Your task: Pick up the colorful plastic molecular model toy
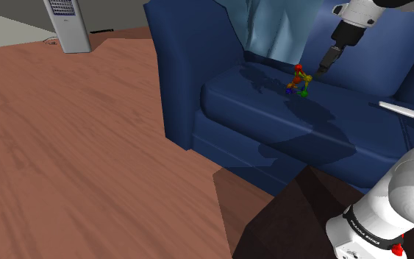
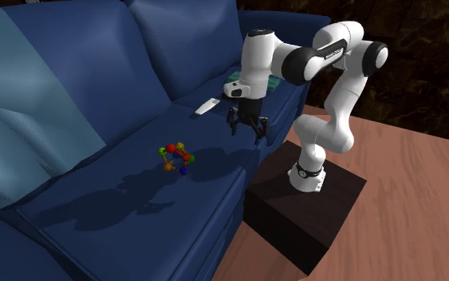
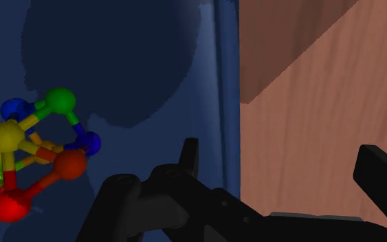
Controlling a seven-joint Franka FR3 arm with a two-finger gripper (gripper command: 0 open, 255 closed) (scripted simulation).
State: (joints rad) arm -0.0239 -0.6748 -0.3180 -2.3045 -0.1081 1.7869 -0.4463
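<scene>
**Centring the released pincer over the toy before any descent**

The pincer (image 2: 248, 130) hangs released above the front part of the blue sofa's seat cushion (image 2: 135, 209). Its two black fingers (image 3: 190, 157) stand well apart with nothing between them. In the wrist view it looks down past the cushion's front edge to the wooden floor (image 3: 308, 103). The colorful molecular model toy (image 3: 40, 150) therefore sits off to one side of the fingers, not between them. It rests on the seat cushion, apart from the pincer and farther toward the second exterior view's left.

The step in hand looks like the approach. The sideways shift along the seat should come first, until the toy lies squarely between the fingers, and the descent only after that. The toy is an open lattice of balls and thin rods. Closing across a cluster of balls should hold better than pinching a single rod, which could slip or twist. A finger landing on top could tip it on the cushion, so the fingers should stay wide on the way down.

A flat white object (image 2: 207, 105) lies well apart on the seat and should not interfere.
</scene>
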